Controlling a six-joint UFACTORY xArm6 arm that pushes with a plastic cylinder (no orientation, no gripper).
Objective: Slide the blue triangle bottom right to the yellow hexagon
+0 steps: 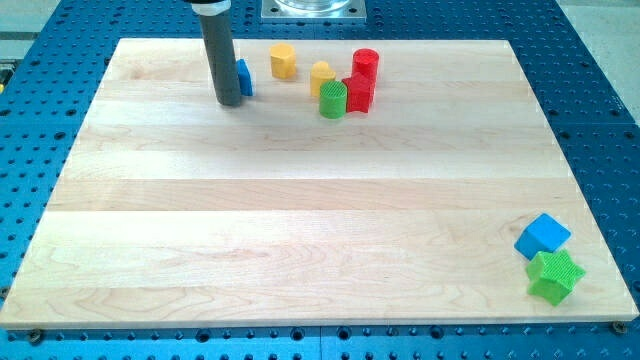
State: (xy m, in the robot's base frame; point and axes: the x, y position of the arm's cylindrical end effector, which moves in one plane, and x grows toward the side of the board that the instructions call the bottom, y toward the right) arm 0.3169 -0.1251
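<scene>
My tip rests on the board near the view's top left. A blue block, likely the blue triangle, sits just behind and to the right of the rod, mostly hidden by it and touching or nearly touching it. The yellow hexagon stands a little to the right of that blue block, near the view's top edge of the board.
A second yellow block, a green cylinder, a red block and a red cylinder cluster right of the hexagon. A blue cube and a green star block sit at the bottom right of the wooden board.
</scene>
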